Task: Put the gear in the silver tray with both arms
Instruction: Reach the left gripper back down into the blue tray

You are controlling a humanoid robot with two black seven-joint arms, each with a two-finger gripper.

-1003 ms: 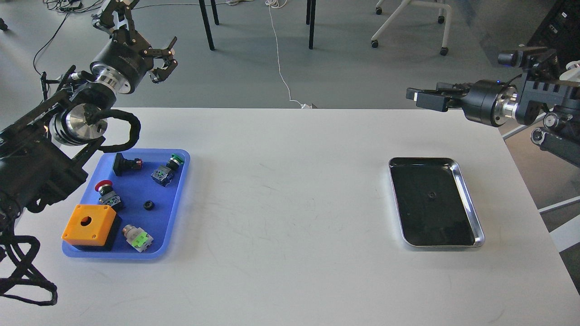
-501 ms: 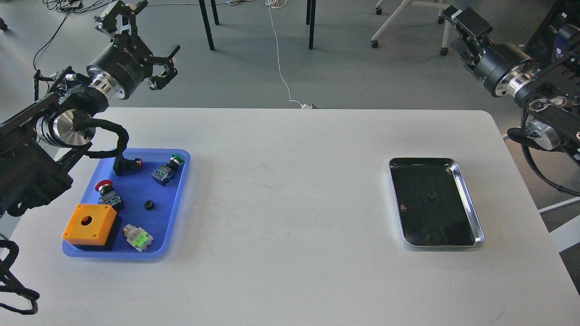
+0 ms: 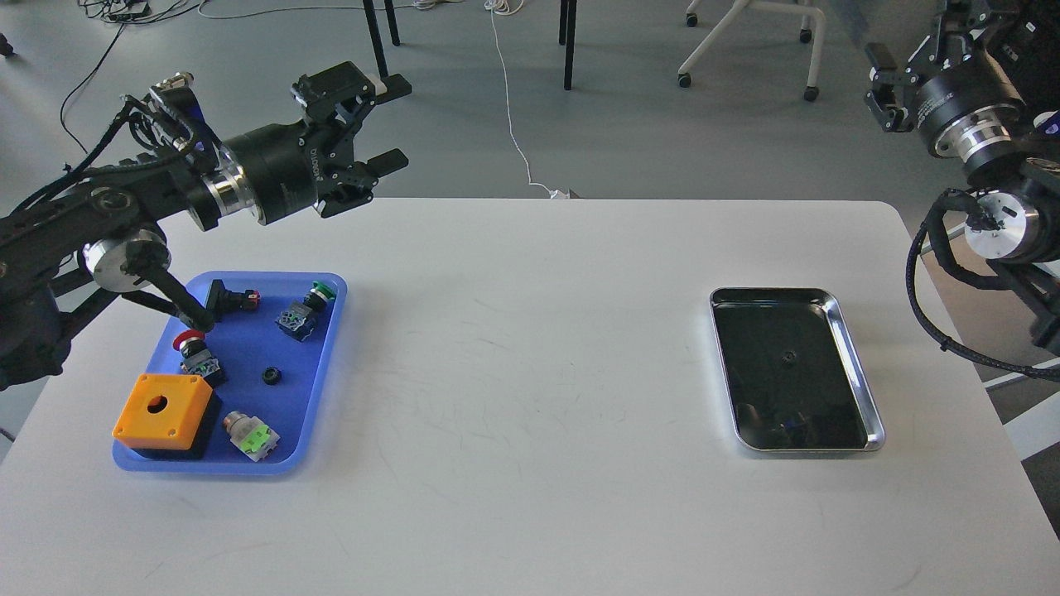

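The broad white rectangular worktop (image 3: 530, 414) fills most of the view, with the two black jointed arms raised above its far edge. The left gripper (image 3: 377, 124) hangs at about ten o'clock, beyond the far edge of the blue tray, its jaws spread wide and holding nothing. The right gripper (image 3: 890, 87) sits at about two o'clock, off the worktop's corner, seen dark and end-on, so I cannot tell how its jaws stand. Next in size, the blue plastic tray (image 3: 327, 364) lies at nine o'clock, carrying an orange box with a round hole (image 3: 161, 410), several push-button switches, and a small black ring-shaped gear (image 3: 271, 376) near its middle. At three o'clock, well apart from it, lies the rectangular shiny silver tray (image 3: 857, 372) with a raised rim; a tiny dark speck (image 3: 787, 358) shows on its mirror-like bottom, too small to identify. As I judge it, the task is at its start: the gear rests untouched in the blue tray, and grasping, carrying across, any hand-over and setting it in the silver tray remain.
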